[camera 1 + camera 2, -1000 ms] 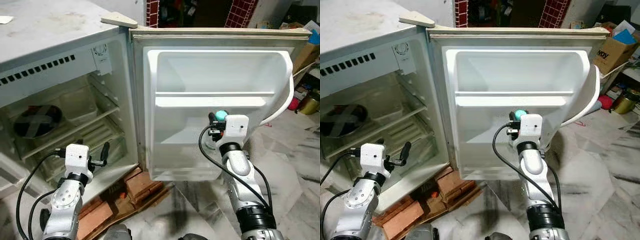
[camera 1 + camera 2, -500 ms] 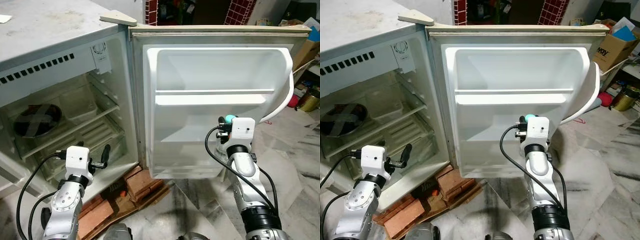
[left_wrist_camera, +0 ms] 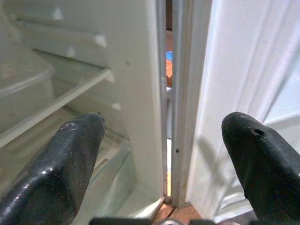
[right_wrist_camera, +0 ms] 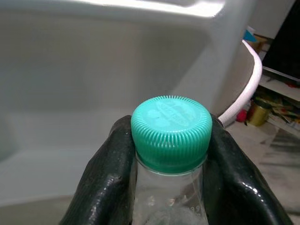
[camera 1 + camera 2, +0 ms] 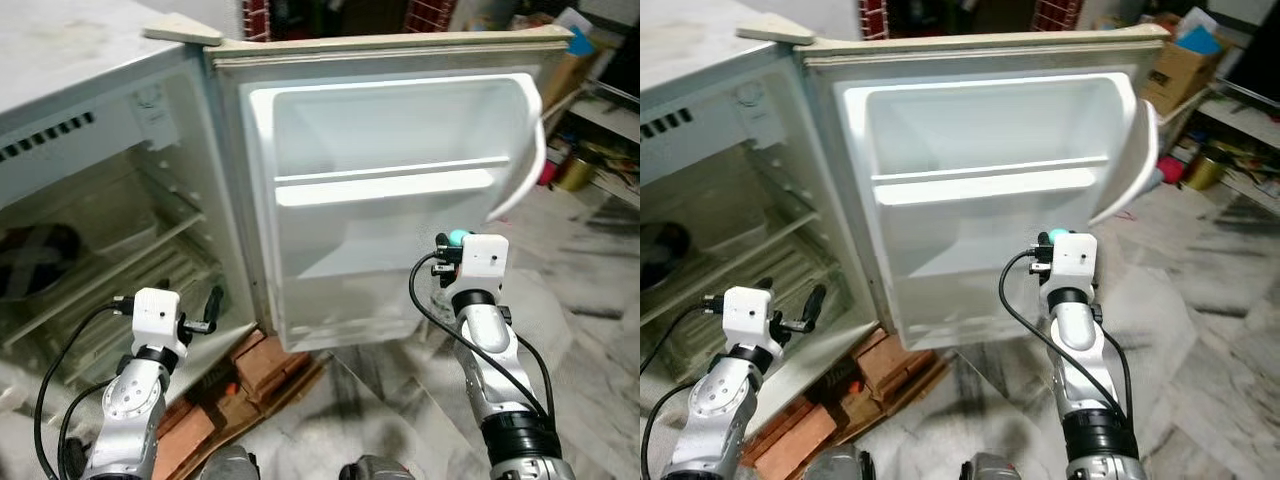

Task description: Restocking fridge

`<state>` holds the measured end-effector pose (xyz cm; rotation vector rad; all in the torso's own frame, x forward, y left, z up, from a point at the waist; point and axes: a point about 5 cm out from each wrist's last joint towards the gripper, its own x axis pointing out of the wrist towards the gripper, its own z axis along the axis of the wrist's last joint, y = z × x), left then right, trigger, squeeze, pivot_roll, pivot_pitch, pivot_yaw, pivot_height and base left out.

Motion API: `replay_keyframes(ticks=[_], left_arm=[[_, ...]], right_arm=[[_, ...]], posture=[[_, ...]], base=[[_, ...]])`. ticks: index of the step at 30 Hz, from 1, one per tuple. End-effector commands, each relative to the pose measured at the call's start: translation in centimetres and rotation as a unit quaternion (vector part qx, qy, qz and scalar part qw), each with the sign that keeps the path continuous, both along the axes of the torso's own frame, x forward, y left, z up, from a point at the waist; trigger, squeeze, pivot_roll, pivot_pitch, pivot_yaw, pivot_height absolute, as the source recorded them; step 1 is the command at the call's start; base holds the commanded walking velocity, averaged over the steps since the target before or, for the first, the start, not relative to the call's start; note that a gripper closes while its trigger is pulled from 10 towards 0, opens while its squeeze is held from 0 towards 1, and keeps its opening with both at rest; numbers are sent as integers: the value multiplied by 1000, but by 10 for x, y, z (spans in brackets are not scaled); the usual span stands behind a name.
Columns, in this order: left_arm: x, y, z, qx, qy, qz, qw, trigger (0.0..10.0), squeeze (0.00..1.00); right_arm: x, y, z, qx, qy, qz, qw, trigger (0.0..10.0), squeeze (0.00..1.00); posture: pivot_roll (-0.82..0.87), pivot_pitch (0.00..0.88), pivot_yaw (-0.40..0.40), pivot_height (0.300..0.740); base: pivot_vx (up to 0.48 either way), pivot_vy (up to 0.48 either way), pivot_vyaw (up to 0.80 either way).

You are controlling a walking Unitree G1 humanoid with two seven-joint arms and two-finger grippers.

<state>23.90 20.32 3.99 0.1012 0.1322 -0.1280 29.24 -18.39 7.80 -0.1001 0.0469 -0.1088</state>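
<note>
The fridge [image 5: 90, 150] stands with its door [image 5: 390, 200] swung fully open, the inner liner facing the robot. The door liner carries 1 horizontal shelf rail [image 5: 385, 185] across its middle, and a curved white guard [image 5: 525, 165] stands out from the outer edge of the door. The right gripper [image 4: 168, 187] is clenched on a clear bottle [image 4: 166, 197], with 1 black finger on each side of the neck just below the ribbed teal cap [image 4: 170, 131]. In the head views the teal cap [image 5: 458, 238] sits at the front of the right wrist, in front of the lower part of the door liner, near its outer edge; whether the bottle touches the door cannot be told. The left gripper [image 3: 164, 154] is released, its 2 fingers [image 3: 70, 154] spread wide with nothing between them. It is held low in front of the fridge opening, aimed at the hinge gap between the cabinet wall and the door. Inside the cabinet, clear shelves [image 5: 130, 260] are visible, with a dark round object [image 5: 35, 260] on the upper shelf; its identity cannot be told. The fridge rests on red bricks [image 5: 265, 365] laid on a marble floor [image 5: 590, 360]. Cardboard boxes [image 5: 1180, 70] and clutter stand beyond the door.
</note>
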Motion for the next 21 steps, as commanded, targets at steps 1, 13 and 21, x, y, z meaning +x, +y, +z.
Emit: replay_keyframes(ticks=[1, 13, 21], left_arm=[[-2, 1, -1, 0, 3, 0, 1000, 10000, 0], [-3, 3, -2, 2, 7, 8, 1000, 10000, 0], [-18, 16, -1, -11, 18, 49, 999, 10000, 0]], right_arm=[[1, 5, 4, 3, -8, 7, 1000, 10000, 0], [1, 5, 4, 7, -7, 6, 1000, 10000, 0], [-7, 10, 5, 35, -22, 19, 999, 10000, 0]], posture=[[58, 41, -33, 740], [61, 47, -35, 740], [57, 79, -28, 740]], base=[[0, 0, 0], [0, 0, 0], [0, 0, 0]])
